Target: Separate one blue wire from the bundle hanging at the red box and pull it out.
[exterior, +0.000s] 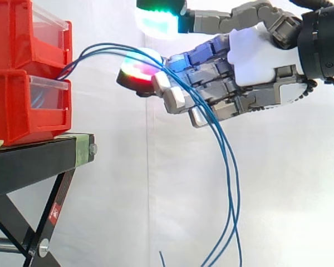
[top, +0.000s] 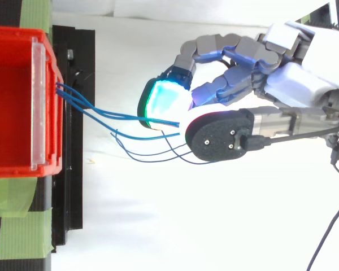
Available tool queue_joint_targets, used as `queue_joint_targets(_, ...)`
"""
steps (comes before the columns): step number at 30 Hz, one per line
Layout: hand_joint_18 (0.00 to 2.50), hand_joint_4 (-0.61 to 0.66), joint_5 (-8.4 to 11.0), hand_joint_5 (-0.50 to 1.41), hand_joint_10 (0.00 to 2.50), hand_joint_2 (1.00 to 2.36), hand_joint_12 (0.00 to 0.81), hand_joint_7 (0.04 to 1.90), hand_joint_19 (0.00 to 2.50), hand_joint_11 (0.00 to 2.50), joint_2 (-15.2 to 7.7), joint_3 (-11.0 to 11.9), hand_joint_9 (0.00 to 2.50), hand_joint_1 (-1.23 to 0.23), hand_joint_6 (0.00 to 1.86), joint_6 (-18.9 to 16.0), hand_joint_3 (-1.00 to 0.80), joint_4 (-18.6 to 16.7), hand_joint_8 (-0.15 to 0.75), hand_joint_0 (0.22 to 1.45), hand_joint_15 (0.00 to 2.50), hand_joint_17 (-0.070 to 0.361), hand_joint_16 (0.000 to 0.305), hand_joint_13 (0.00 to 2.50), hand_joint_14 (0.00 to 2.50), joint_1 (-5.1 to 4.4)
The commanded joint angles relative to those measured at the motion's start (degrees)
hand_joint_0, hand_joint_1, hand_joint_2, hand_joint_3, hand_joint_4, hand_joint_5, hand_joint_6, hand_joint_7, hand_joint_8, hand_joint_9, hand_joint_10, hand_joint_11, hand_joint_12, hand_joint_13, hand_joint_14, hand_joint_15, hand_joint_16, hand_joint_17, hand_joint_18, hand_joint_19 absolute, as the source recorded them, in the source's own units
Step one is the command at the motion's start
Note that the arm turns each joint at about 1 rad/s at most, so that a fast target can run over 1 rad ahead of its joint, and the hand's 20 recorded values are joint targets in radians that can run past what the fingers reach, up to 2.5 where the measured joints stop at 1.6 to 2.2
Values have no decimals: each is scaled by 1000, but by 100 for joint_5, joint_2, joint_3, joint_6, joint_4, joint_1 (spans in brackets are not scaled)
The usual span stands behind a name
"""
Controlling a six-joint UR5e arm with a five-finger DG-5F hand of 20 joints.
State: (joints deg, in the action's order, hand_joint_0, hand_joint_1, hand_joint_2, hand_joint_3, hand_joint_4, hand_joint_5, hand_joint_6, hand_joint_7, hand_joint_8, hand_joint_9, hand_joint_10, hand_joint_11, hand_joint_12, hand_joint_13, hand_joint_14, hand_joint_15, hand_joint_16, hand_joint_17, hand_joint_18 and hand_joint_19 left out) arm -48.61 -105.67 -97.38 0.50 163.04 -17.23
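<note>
- White curtain (exterior: 128, 211) backs the whole work; the arm enters from the side view's right edge.
- Robot hand (exterior: 250, 61): held level with the seam between the two stacked bins, well clear of them and pointing toward them. The wire bundle crosses it. It cannot be told whether one wire is gripped or the bundle merely lies against it.
- Blue wires (exterior: 227, 161): they leave the front of the red box (exterior: 16, 105), arch across the gap to the robot hand, pass over its camera-facing side, then hang down past the lower edge of the side view.
- Top view: the strands fan apart between box and robot hand, some higher, some sagging lower.
- Deciding relation: the anchored ends lie boxward of the robot hand, and the free span's long axis runs box-to-hand. A pull would probably need to go along that axis, away from the box.
- Black stand (exterior: 33, 158): carries the red box.
</note>
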Motion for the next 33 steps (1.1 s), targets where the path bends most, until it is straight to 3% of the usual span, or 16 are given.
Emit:
queue_joint_targets(1, 736, 224, 0, -194, 20, 1000, 411, 1211, 1221, 1172, 3, 0, 574, -685, 687, 3, -495, 0, 352, 536, 1244, 117, 52, 899, 21, 0)
queue_joint_targets(7, 720, 195, 0, -232, 20, 1013, 387, 1119, 1222, 1206, 3, 0, 556, -782, 785, 3, -358, 9, 332, 615, 1249, 111, 49, 879, 22, 0)
queue_joint_targets(20, 744, 194, 0, -221, 18, 1019, 379, 1082, 1218, 1229, -6, 0, 630, -690, 822, 3, -278, 9, 344, 641, 1249, 106, 47, 907, 22, 0)
queue_joint_targets(33, 746, 185, 0, -222, 20, 1026, 384, 1090, 1210, 1237, 3, 0, 633, -711, 826, 3, -169, 9, 338, 655, 1247, 107, 48, 904, 22, 0)
